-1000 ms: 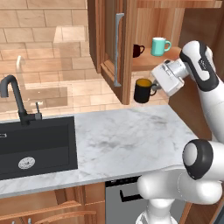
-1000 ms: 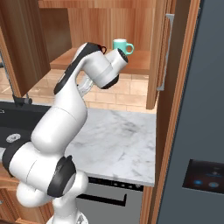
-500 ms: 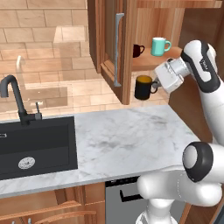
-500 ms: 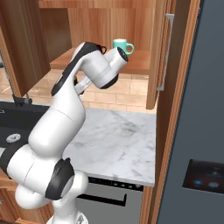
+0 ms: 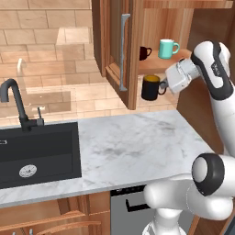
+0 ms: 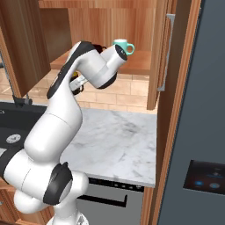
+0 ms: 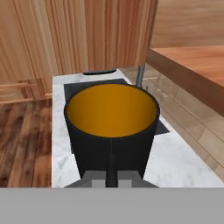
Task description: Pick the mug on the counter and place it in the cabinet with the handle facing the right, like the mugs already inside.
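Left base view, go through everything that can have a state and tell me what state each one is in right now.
Small black mug with yellow-orange inside: upright, empty, held in the air just below the shelf.
Gripper: shut on the mug's handle.
Reddish-brown wooden cabinet door: open.
Teal mug: upright on the shelf, handle right.
Dark mug: upright on the shelf, handle right.
Black faucet: no water running.

Kitchen: sink point(image 5: 39, 151), marble counter point(image 5: 133, 147), cabinet point(image 5: 137, 27).

gripper point(image 5: 161, 86) fingertips gripping mug point(image 5: 150, 87) handle
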Controlling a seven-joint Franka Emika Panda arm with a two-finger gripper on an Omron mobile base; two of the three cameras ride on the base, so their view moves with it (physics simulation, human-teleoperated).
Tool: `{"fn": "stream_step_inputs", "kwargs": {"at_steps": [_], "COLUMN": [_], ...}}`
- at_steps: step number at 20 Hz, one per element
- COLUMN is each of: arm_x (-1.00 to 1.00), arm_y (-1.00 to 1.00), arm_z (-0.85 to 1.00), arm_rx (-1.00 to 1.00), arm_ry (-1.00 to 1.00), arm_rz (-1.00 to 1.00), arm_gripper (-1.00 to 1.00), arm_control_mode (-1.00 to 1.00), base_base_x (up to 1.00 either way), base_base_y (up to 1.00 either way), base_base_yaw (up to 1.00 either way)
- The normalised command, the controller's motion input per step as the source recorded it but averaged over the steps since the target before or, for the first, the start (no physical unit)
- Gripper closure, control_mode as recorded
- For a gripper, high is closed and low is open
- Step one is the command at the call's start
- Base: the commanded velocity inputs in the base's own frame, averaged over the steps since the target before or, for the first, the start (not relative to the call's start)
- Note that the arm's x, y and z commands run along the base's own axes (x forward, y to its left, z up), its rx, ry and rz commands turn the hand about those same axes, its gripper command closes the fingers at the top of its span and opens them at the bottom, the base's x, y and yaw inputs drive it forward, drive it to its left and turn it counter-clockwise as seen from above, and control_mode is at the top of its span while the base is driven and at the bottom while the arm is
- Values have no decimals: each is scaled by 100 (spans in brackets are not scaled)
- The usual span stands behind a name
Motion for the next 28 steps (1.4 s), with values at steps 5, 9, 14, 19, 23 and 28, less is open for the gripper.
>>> {"fn": "stream_step_inputs", "kwargs": {"at_steps": [5,9,14,19,23,28], "arm_x": [11,18,20,19,18,21], "arm_y": [0,0,0,0,0,0], "arm_z": [25,28,26,28,28,23], "arm_rx": [2,3,4,4,4,4], "arm_ry": [0,0,1,2,2,2], "arm_rz": [-9,-6,-5,-3,-2,-2], "arm_gripper": [100,100,100,100,100,100], "arm_control_mode": [-100,-100,-100,-100,-100,-100], "base_base_x": [0,0,0,0,0,0], "base_base_y": [0,0,0,0,0,0], "base_base_yaw": [0,0,0,0,0,0]}}
